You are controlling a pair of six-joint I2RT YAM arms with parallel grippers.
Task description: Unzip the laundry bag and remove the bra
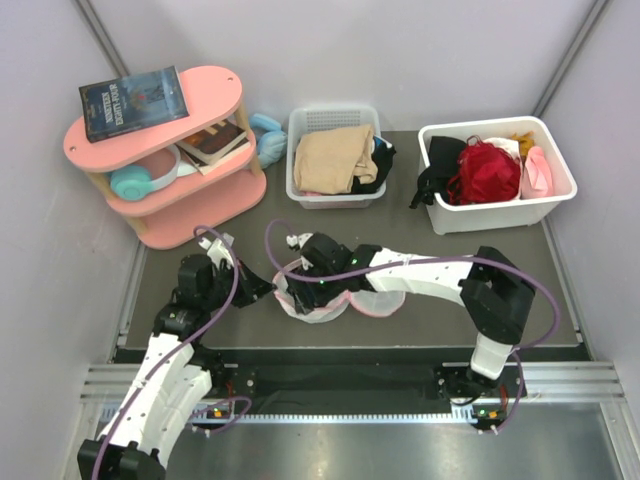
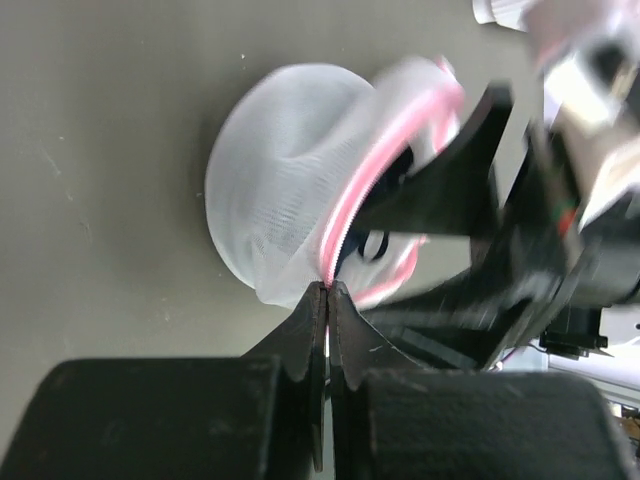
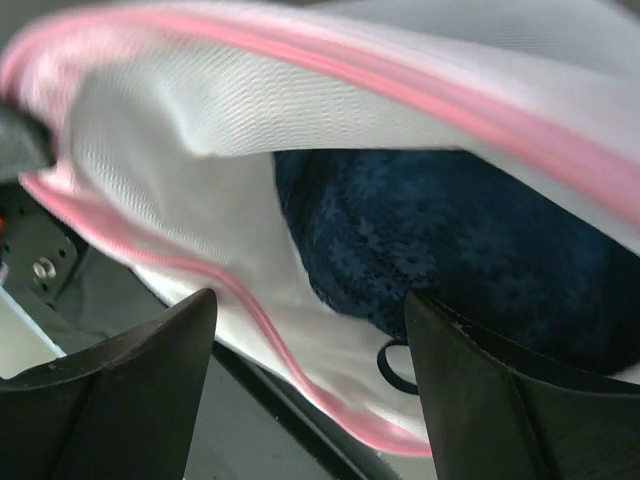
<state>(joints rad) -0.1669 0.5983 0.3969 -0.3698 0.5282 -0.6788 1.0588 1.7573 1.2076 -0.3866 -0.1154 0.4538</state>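
The laundry bag (image 1: 330,300) is a white mesh pouch with pink zipper trim, lying on the dark mat at centre. It is unzipped and gapes open. My left gripper (image 2: 328,288) is shut on the pink trim (image 2: 345,215) at the bag's near edge. My right gripper (image 3: 310,320) is open at the bag's mouth, one finger (image 3: 500,400) inside by the bra, the other (image 3: 120,390) outside below the trim. The navy-blue bra (image 3: 470,250) lies inside the bag, with a thin dark strap loop (image 3: 392,365) showing. In the top view the right gripper (image 1: 312,268) sits over the bag.
A pink three-tier shelf (image 1: 160,150) with books and headphones stands at the back left. A white basket (image 1: 335,155) with tan fabric is at the back centre. A white bin (image 1: 495,175) with red and black garments is at the back right.
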